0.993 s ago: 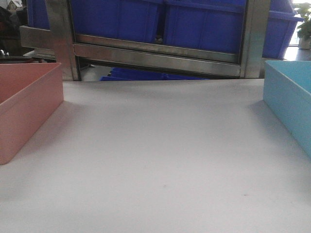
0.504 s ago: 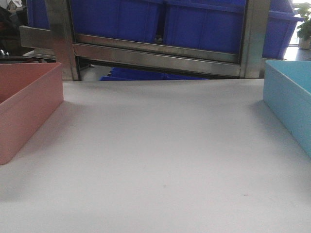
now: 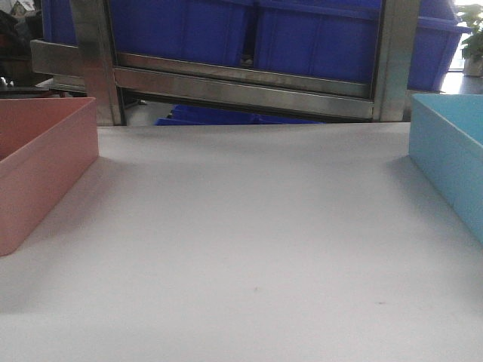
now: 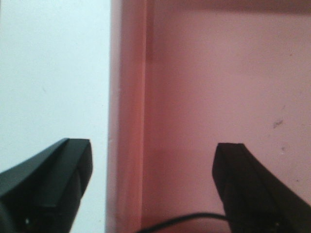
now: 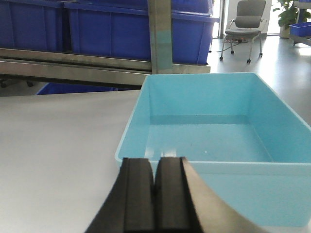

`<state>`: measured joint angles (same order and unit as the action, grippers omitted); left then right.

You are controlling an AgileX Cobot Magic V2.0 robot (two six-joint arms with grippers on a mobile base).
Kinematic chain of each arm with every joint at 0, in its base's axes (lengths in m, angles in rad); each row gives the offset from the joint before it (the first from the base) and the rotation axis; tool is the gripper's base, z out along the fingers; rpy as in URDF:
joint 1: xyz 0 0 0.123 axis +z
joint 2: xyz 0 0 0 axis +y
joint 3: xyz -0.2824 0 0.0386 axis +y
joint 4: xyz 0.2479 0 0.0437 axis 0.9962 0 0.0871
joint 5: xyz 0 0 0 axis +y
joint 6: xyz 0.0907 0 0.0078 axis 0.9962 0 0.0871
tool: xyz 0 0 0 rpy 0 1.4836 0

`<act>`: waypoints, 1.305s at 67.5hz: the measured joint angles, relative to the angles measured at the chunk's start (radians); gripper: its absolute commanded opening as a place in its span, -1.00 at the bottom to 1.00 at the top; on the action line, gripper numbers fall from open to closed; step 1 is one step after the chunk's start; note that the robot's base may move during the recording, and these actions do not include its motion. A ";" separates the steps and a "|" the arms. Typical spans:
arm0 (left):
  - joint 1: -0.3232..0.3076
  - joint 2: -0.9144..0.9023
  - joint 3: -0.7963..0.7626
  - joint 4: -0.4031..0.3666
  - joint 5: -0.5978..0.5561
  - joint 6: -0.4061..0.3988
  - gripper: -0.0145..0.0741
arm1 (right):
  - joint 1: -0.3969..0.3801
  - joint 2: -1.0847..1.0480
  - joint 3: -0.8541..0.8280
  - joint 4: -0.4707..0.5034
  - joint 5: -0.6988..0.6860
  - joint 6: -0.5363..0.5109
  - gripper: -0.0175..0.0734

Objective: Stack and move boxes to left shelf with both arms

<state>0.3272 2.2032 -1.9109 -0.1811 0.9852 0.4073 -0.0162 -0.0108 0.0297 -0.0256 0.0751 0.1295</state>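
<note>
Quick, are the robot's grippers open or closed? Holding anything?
Left gripper: open, straddling the pink bin wall, holding nothing.
Right gripper: closed, empty, near the blue bin.

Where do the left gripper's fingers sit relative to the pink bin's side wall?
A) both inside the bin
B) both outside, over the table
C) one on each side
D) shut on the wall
C: the left gripper is open, with one finger over the white table, the other over the floor of the pink bin, and the wall between them.

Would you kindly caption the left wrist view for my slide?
Left gripper open, fingers astride one wall of the pink bin.
</note>
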 measured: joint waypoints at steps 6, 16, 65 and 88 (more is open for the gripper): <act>0.000 0.014 0.000 0.002 0.004 0.000 0.01 | 0.000 0.000 0.000 0.000 0.000 0.000 -0.51; 0.000 0.016 0.000 0.004 0.007 0.000 -0.26 | 0.000 0.000 0.000 0.000 0.000 0.000 -0.51; 0.004 -0.010 -0.070 -0.048 0.102 -0.064 -0.67 | 0.000 0.000 0.000 0.000 0.000 0.000 -0.51; -0.085 -0.107 -0.144 -0.109 0.249 -0.236 -0.67 | 0.000 0.000 0.000 0.000 0.000 0.000 -0.51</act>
<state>0.2420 2.0961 -2.0551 -0.2898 1.2344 0.1710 -0.0162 -0.0108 0.0297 -0.0256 0.0751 0.1295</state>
